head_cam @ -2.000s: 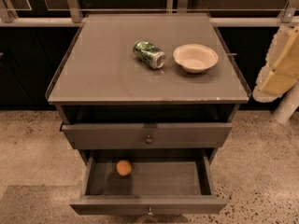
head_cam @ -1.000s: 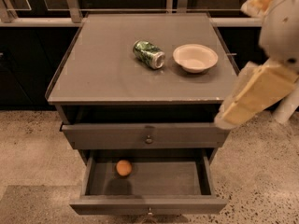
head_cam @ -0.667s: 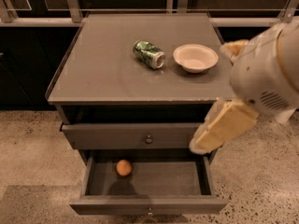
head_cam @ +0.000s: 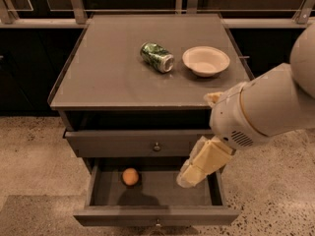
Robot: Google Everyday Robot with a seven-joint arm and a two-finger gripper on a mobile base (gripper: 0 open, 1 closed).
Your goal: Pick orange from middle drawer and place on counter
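Orange (head_cam: pixel 130 176) lies on the floor of the open drawer (head_cam: pixel 157 193), left of centre and towards the back. From my one camera view, the gripper (head_cam: pixel 198 168) hangs over the right part of that drawer, well apart from the orange. The gripper is open. The arm (head_cam: pixel 261 109) reaches in from the right. On the counter (head_cam: pixel 113 73), a green can (head_cam: pixel 157 57) lies on its side just beside a cream bowl (head_cam: pixel 206 61).
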